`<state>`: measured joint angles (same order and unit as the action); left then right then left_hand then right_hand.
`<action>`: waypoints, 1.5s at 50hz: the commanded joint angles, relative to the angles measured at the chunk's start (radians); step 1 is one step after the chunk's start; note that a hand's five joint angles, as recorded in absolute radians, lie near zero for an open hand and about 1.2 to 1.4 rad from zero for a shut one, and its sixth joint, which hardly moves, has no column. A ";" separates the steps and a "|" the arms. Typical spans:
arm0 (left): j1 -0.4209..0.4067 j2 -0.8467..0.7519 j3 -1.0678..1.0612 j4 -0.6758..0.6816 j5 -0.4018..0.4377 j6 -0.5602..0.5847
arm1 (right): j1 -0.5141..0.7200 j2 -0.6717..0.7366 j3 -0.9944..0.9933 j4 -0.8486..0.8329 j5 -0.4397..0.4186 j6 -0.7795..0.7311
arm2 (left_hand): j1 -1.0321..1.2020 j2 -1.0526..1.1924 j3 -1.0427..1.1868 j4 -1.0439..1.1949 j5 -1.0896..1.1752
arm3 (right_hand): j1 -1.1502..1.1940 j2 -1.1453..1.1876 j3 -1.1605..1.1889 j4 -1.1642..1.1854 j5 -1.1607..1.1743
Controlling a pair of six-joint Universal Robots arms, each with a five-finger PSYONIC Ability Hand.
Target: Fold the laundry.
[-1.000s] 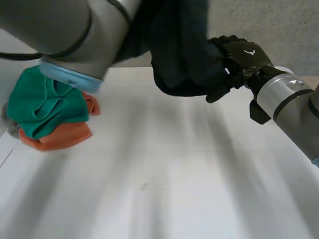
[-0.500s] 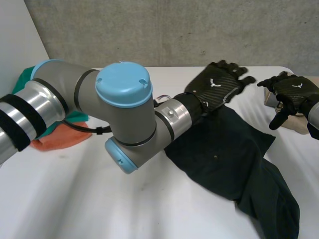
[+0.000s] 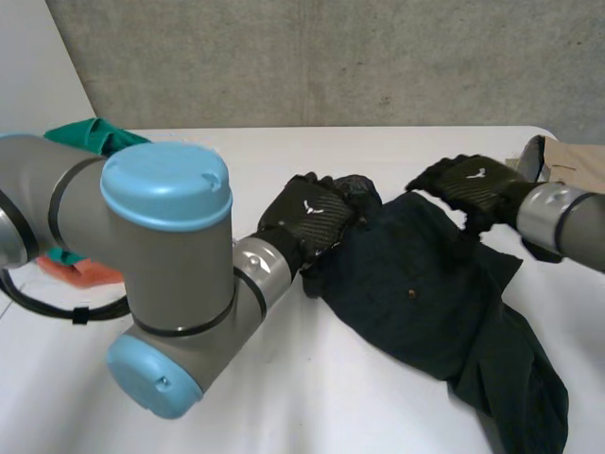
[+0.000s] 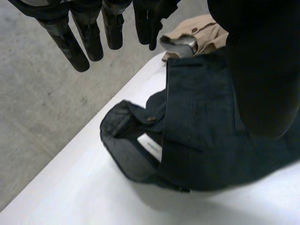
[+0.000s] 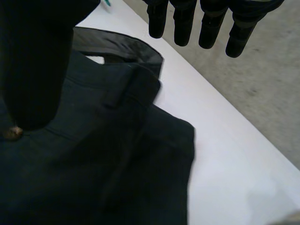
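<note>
Head view: the dark trousers (image 3: 425, 293) lie flat on the white table (image 3: 284, 397), with the waistband end between the two hands and the legs running from beside the right hand (image 3: 465, 184) back toward the robot. The left hand (image 3: 307, 219) sits over the bunched corner of the waistband. The right hand sits over the opposite edge of the same end.

Left wrist view: the fingers (image 4: 75, 44) are straight and spread, well clear of the thumb (image 4: 262, 70), with no cloth between them. The waistband lies below the fingertips, folded open, showing a white label (image 4: 151, 144).

Right wrist view: the fingers (image 5: 211, 23) are straight and separated from the thumb (image 5: 33, 61), gripping nothing. The trousers lie under the palm, and their edge ends just short of the fingertips.

It cannot be told whether either palm touches the cloth.

A beige garment (image 3: 572, 163) lies just beyond the right hand. A green cloth (image 3: 90, 134) and an orange cloth (image 3: 83, 272) lie well apart from the left hand, behind the left arm (image 3: 161, 246).
</note>
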<state>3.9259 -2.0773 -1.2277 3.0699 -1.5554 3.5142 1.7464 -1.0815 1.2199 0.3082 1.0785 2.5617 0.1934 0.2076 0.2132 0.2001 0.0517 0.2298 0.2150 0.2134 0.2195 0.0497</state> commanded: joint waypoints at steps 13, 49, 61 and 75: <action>0.127 0.118 -0.168 0.125 -0.063 -0.141 | 0.229 0.233 -0.364 0.025 0.284 0.118 | -0.019 -0.033 -0.039 -0.026 -0.052 | 1.166 1.181 1.183 1.177 1.172; 0.217 -0.231 0.206 0.058 0.071 -0.343 | 0.407 -0.316 -0.272 0.043 0.126 0.212 | -0.019 -0.033 -0.039 -0.026 -0.052 | 1.166 1.181 1.183 1.177 1.172; 0.175 -0.279 0.283 0.073 0.031 -0.419 | 0.409 -0.383 -0.281 0.046 0.097 0.262 | -0.019 -0.033 -0.039 -0.026 -0.052 | 1.166 1.181 1.183 1.177 1.172; 0.104 -0.264 0.333 -0.049 0.038 -0.511 | 0.318 -0.348 -0.306 0.028 0.096 0.361 | 1.203 1.189 1.183 1.196 1.170 | 1.166 1.181 1.183 1.177 1.172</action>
<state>4.0292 -2.3750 -0.8836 3.0760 -1.5314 3.0157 2.1231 -1.4750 0.9147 0.3477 1.1693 2.9032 1.0677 1.0908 1.0741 1.0761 0.8853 1.1480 1.1798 1.1918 1.1966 0.9962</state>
